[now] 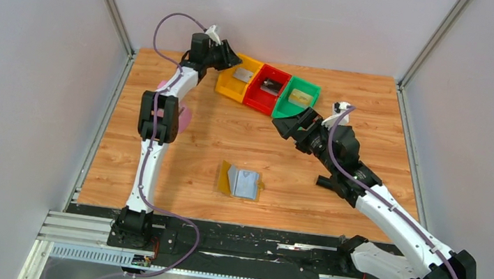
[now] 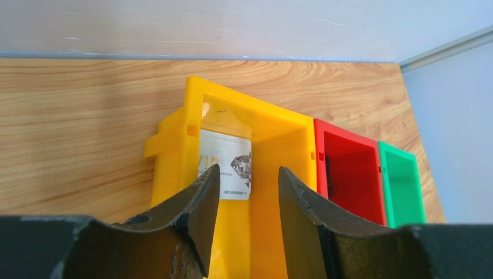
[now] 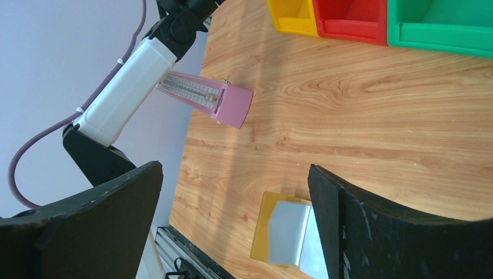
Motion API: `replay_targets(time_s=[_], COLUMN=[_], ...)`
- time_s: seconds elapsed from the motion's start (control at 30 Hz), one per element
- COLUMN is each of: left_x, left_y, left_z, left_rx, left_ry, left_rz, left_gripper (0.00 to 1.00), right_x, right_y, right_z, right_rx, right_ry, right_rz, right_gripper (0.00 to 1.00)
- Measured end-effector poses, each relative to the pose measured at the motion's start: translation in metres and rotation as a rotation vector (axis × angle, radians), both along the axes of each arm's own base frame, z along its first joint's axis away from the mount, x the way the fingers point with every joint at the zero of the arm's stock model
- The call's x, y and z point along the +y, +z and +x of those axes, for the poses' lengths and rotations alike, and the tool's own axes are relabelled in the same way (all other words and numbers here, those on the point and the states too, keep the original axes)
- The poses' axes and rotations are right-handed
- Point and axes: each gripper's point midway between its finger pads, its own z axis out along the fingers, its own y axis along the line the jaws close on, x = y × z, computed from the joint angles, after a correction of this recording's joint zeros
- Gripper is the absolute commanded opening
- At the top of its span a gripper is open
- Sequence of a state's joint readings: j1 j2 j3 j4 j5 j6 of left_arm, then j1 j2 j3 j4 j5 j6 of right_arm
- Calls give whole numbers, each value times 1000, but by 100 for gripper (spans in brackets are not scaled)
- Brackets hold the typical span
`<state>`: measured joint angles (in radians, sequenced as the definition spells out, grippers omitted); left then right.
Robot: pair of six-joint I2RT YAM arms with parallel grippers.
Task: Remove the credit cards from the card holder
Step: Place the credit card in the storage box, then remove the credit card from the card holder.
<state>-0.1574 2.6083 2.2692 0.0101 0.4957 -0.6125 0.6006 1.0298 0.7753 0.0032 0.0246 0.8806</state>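
Left gripper (image 2: 249, 174) hangs over the yellow bin (image 2: 250, 107), jaws apart, holding nothing. Inside lies a silver card (image 2: 229, 157) printed "VIP" and a number starting "NO.8". Right gripper (image 3: 235, 174) gapes wide, empty, above the open card holder (image 1: 243, 181) lying mid-table.

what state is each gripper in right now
Left gripper: open, holding nothing, above the card in the yellow bin.
Right gripper: open wide, holding nothing.

You've got three bins on the table (image 1: 194, 147): one yellow bin (image 2: 174, 151), one red bin (image 2: 346, 132), one green bin (image 2: 398, 150). Count three credit cards (image 1: 241, 75) (image 1: 270, 86) (image 1: 299, 97), one per bin. One card holder (image 1: 243, 182), one pink metronome (image 3: 206, 97), two arms (image 1: 153, 136) (image 1: 390, 212).
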Motion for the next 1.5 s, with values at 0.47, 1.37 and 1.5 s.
replay_targets(time_s=[0.47, 1.37, 1.5], left_x=[-4, -42, -55], left_y=[0, 50, 50], left_z=[-21, -317, -367], left_rx=[66, 412, 423], left_ry=[-59, -356, -430], left_rz=[55, 44, 58], left_gripper=[53, 46, 43], right_x=[4, 50, 58], right_y=[2, -103, -118], right_z=[-8, -73, -82], right_rx=[7, 381, 423], right_ry=[40, 371, 396], right_rz=[9, -128, -152], right_gripper=[95, 54, 54])
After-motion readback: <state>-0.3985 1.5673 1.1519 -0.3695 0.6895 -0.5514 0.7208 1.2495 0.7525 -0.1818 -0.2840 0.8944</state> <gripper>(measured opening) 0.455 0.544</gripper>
